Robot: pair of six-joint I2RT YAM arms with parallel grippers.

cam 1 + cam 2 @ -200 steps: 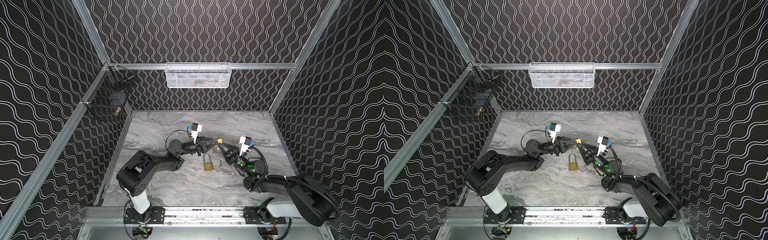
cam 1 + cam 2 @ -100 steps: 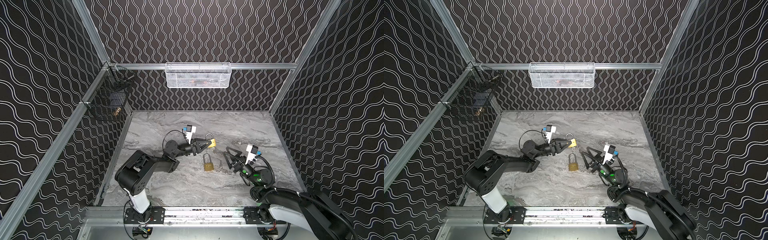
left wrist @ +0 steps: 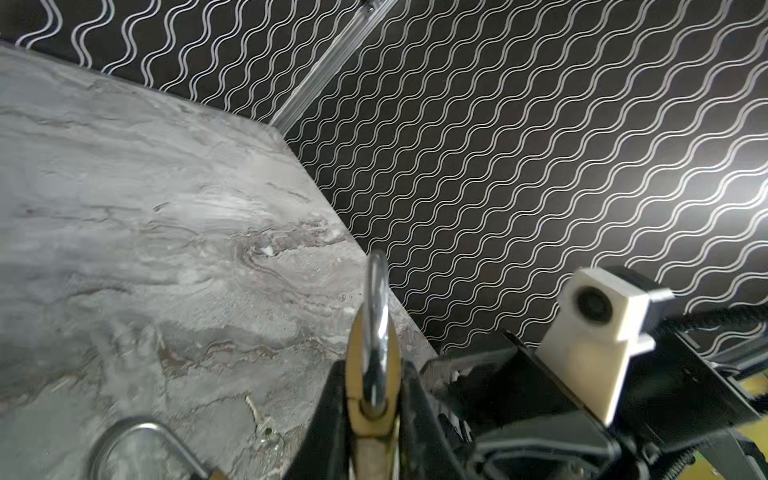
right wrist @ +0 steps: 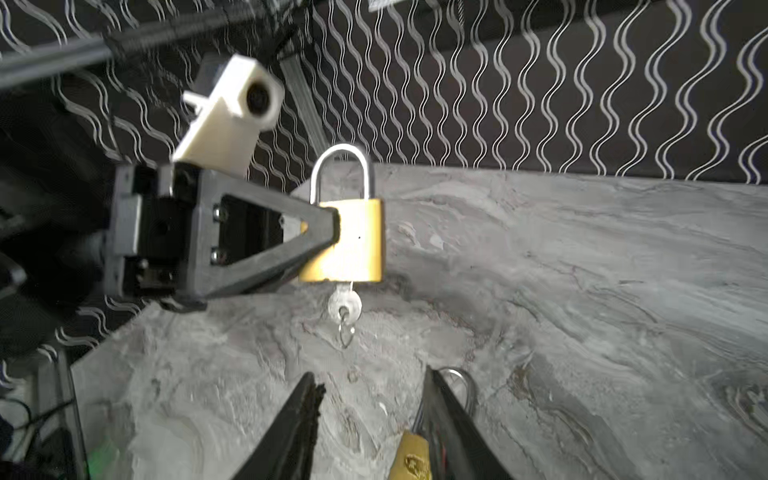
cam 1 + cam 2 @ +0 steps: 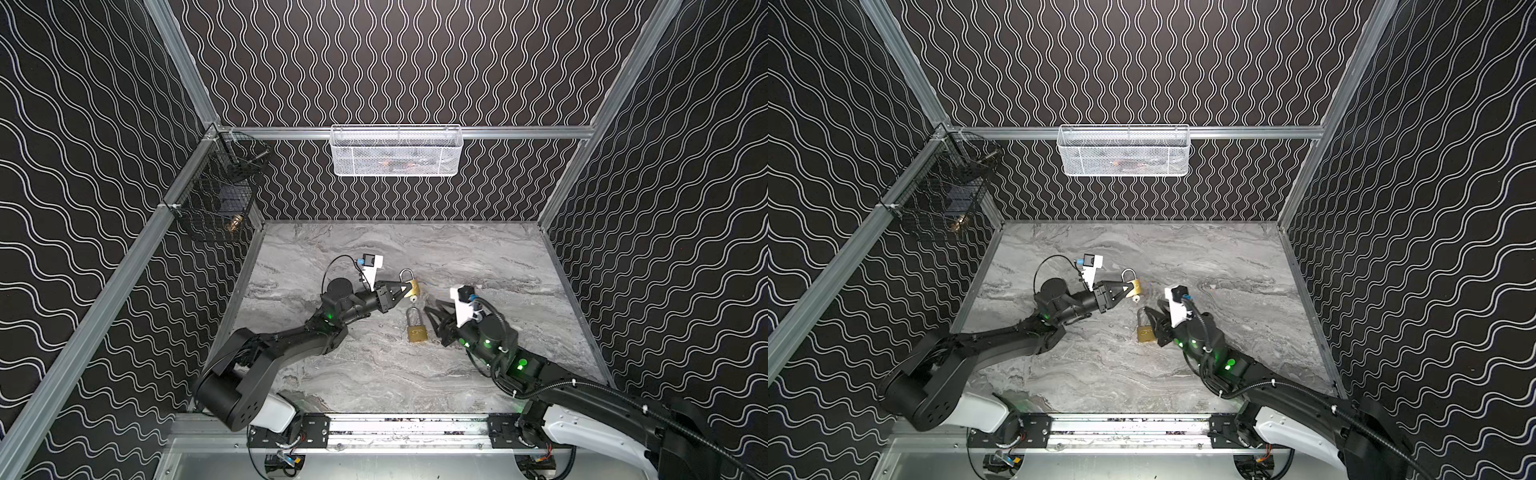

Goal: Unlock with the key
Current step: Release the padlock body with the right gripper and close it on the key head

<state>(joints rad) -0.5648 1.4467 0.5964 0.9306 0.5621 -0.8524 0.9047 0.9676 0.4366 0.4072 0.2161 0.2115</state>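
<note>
My left gripper [image 5: 404,288] is shut on a brass padlock [image 5: 412,286] and holds it above the table, shackle up. In the right wrist view this padlock [image 4: 353,241] has both shackle legs seated in the body. A small silver key [image 4: 345,305] with a ring sticks out of its underside. In the left wrist view the padlock [image 3: 374,399] sits edge-on between the jaws. My right gripper [image 4: 370,399] is open and empty, a short way back from the key. A second padlock [image 5: 1145,332] lies flat on the table beside the right gripper [image 5: 1153,321].
A loose key [image 3: 259,419] lies on the marble table [image 5: 374,382] near the second padlock. A white mesh basket [image 5: 397,151] hangs on the back wall and a black wire basket [image 5: 216,208] on the left wall. Patterned walls enclose the table.
My right gripper has let go at the key, opened and drawn back towards the front right, ending beside the lying padlock. The left gripper has shifted slightly left with its padlock.
</note>
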